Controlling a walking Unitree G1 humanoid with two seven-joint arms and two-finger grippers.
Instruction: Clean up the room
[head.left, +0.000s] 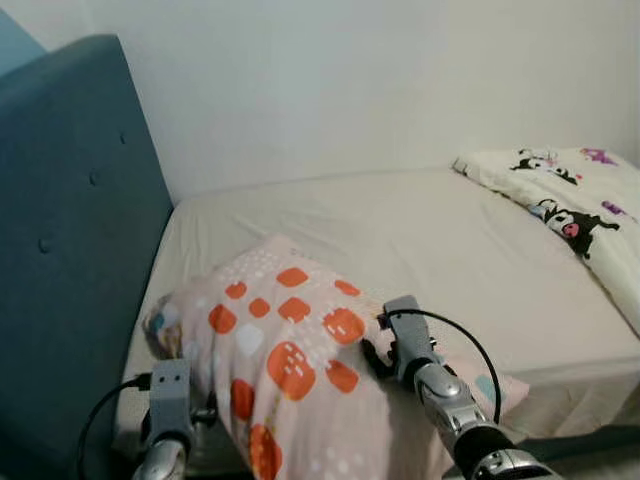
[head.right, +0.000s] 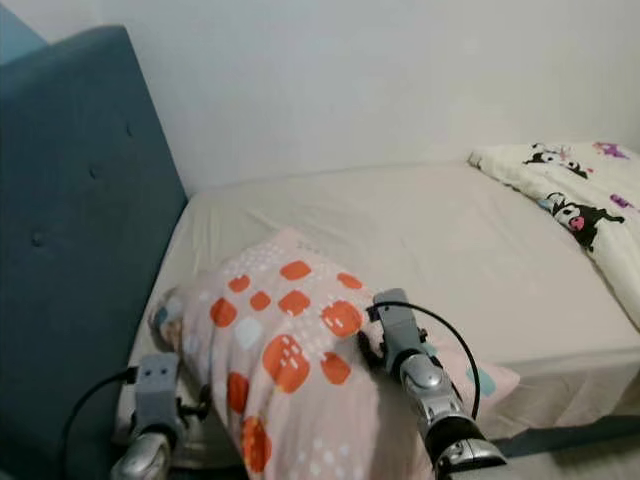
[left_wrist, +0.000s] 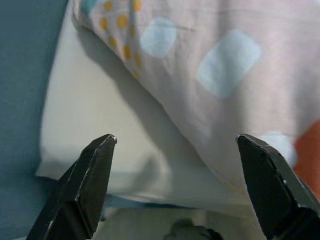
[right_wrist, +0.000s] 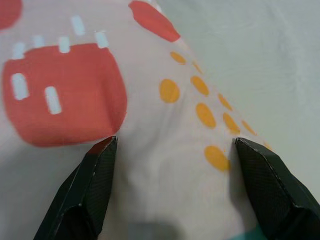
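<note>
A pink pillow (head.left: 280, 340) printed with orange and pale blue squares lies on the bed (head.left: 450, 240) close to the headboard, hanging over the near edge. My left gripper (left_wrist: 175, 140) is open at the pillow's left side, its fingers spread wide, with the pillow's edge (left_wrist: 225, 75) and the sheet just ahead. My right gripper (right_wrist: 175, 142) is open too, its two fingertips resting against the pillow's right side (right_wrist: 150, 100). In the eye views the right wrist (head.left: 405, 340) sits against the pillow.
A tall blue padded headboard (head.left: 70, 250) rises on the left. A white blanket with cartoon figures (head.left: 570, 200) lies bunched at the far right of the bed. A white wall (head.left: 380, 80) stands behind the bed.
</note>
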